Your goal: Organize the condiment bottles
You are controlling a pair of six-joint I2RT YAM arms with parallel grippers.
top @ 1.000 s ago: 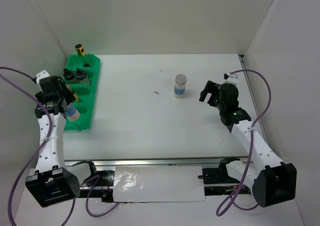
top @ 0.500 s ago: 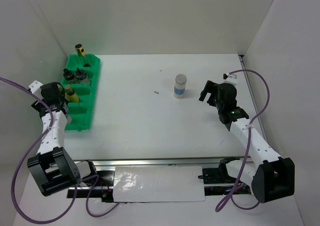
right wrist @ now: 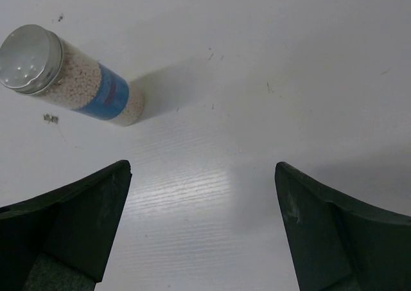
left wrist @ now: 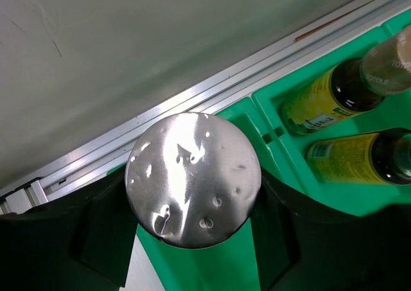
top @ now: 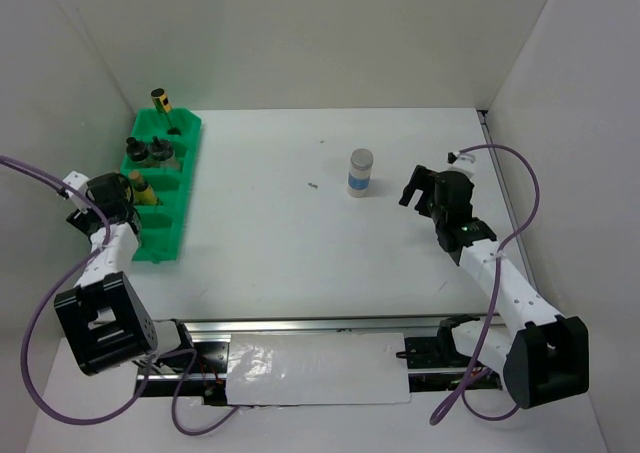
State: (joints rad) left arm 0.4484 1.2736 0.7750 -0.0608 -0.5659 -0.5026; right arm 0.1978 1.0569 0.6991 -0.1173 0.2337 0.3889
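The left hand (top: 110, 198) is clamped on a silver-lidded jar (left wrist: 192, 178) at the near end of the green tray (top: 168, 235). I can't tell whether the jar sits in the compartment or hangs just above it. Farther along the tray are dark yellow-labelled bottles (left wrist: 321, 105). A blue-labelled jar (top: 360, 172) stands upright mid-worktop (top: 300, 253). The right hand (top: 412, 188), jaws spread wide, is near that jar and not touching it.

Of the silver-lidded jar (left wrist: 192, 178) my left wrist feed shows only the lid; the body hides underneath. The yellow-labelled bottles (left wrist: 321, 105) run off the right edge. The speck (top: 314, 184) on the desk (top: 300, 243) is too small for me to identify.
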